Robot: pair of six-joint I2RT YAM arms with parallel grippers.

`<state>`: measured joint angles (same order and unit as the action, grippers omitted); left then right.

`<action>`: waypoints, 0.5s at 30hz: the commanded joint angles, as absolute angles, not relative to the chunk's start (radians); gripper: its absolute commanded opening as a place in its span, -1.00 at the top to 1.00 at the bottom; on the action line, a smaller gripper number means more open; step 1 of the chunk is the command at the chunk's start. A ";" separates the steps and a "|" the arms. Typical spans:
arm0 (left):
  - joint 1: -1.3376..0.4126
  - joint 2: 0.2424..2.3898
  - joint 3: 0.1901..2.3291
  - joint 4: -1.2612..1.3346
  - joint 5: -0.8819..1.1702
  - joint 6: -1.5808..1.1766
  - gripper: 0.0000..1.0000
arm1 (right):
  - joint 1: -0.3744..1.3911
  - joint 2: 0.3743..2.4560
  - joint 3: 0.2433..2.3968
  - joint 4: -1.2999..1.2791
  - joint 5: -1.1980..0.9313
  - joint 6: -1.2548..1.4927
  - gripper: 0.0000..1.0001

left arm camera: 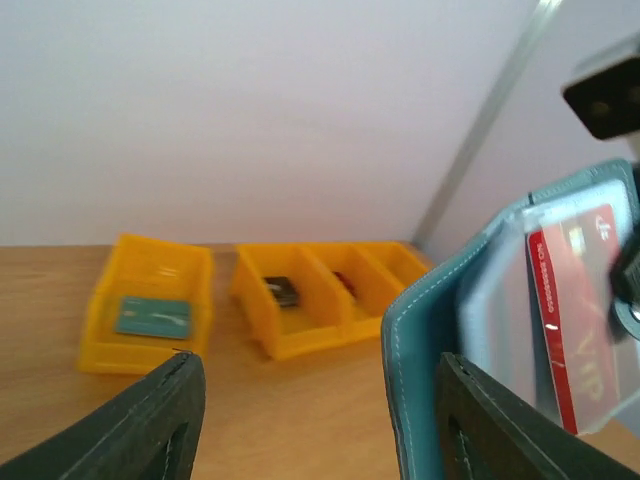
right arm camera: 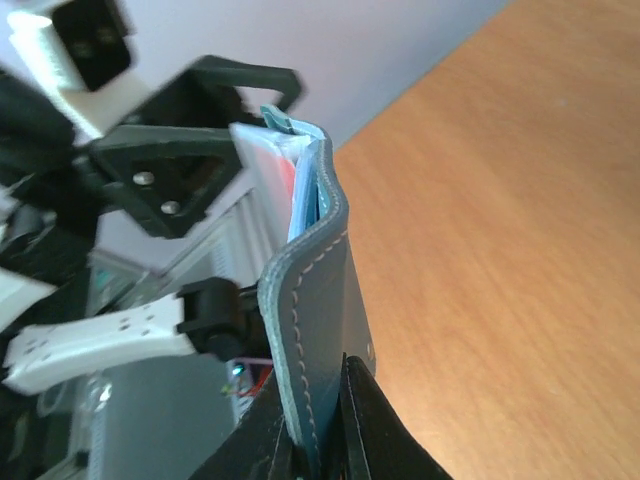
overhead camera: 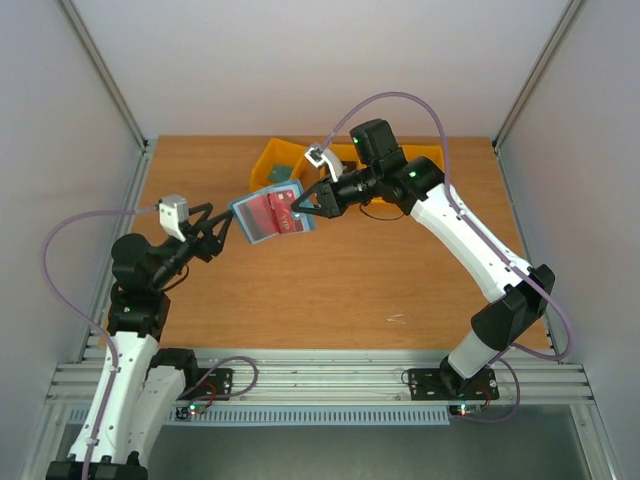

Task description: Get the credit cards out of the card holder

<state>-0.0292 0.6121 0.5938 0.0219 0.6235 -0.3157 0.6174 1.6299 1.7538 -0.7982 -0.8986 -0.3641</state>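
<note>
The slate-blue card holder point(overhead camera: 262, 225) hangs open in the air above the table, with a red card point(overhead camera: 272, 209) in its clear inner pocket. My right gripper point(overhead camera: 302, 203) is shut on the holder's right edge; the right wrist view shows its jaws point(right arm camera: 315, 405) pinching the cover point(right arm camera: 322, 310). My left gripper point(overhead camera: 222, 232) is open at the holder's left edge. In the left wrist view the holder's cover point(left arm camera: 425, 370) stands between the spread fingers, close to the right finger point(left arm camera: 485, 430), and the red card point(left arm camera: 575, 320) shows behind it.
Yellow bins stand at the back of the table: a single bin point(left arm camera: 100, 330) holding a teal-blue card point(left arm camera: 152, 317), and a three-part bin point(left arm camera: 300, 335) with a dark card point(left arm camera: 282, 291) and something red point(left arm camera: 345, 283). In the top view they sit behind the holder point(overhead camera: 272, 156).
</note>
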 commanded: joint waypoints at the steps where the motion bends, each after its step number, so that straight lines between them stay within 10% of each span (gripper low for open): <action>1: -0.012 0.585 0.649 0.064 0.427 -0.238 -0.25 | 0.626 1.632 1.744 -0.769 -0.670 -0.251 0.98; 9: -0.102 0.654 0.642 0.181 1.015 -0.502 0.40 | 0.711 1.635 1.760 -0.706 -0.647 -0.270 0.98; 15: -0.130 0.689 0.623 0.161 0.971 -0.530 0.27 | 0.743 1.641 1.768 -0.676 -0.748 -0.301 0.98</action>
<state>-0.1200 0.6662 0.6315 0.1249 0.9386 -0.4377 0.7277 1.6356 1.7382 -0.7341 -0.6750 -0.2707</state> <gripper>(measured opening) 0.342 0.055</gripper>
